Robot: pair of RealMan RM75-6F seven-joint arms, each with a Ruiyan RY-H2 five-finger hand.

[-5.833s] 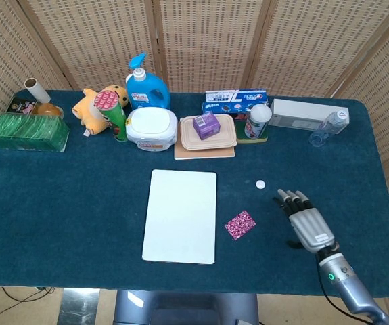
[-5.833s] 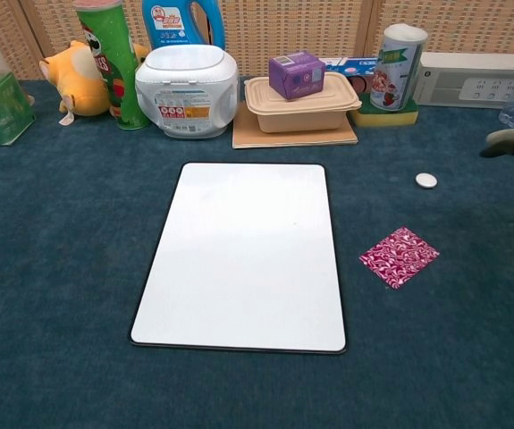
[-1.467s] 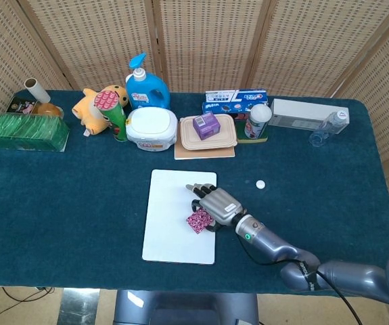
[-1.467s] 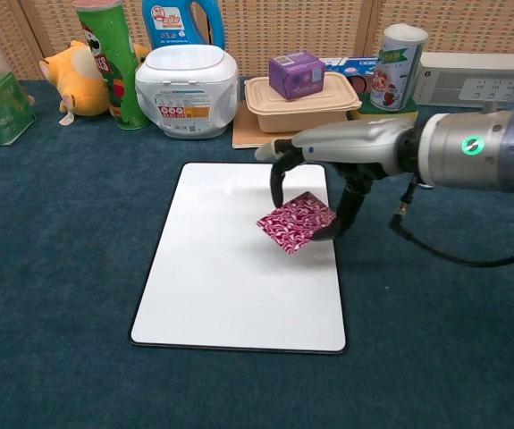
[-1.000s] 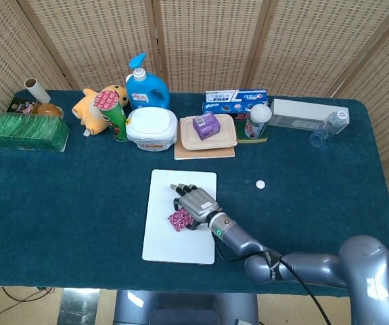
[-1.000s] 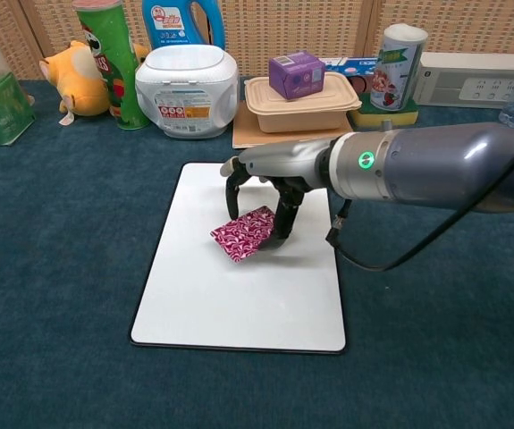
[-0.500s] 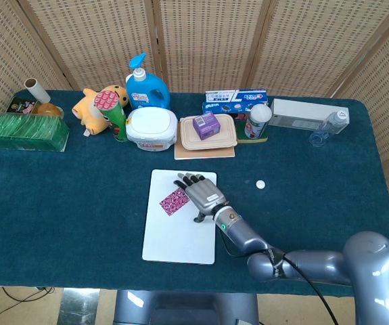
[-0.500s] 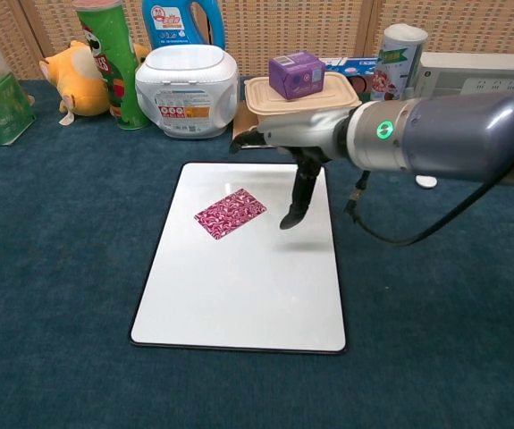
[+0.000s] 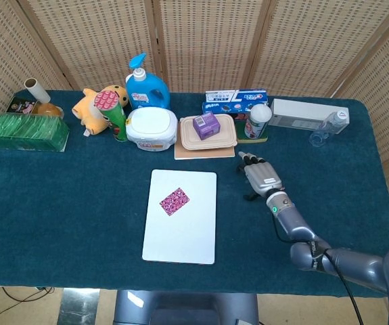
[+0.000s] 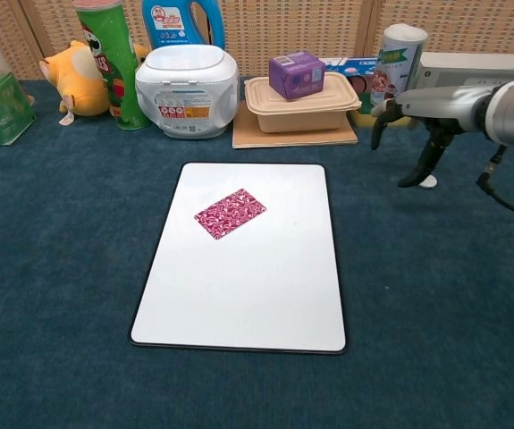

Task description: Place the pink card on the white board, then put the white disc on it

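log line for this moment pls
pink card: on white board | white disc: on table | right robot hand: over disc, open

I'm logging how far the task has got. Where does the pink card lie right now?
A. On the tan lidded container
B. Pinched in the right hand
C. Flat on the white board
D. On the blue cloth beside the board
C. The pink card lies flat on the white board, with the right hand well away from it.
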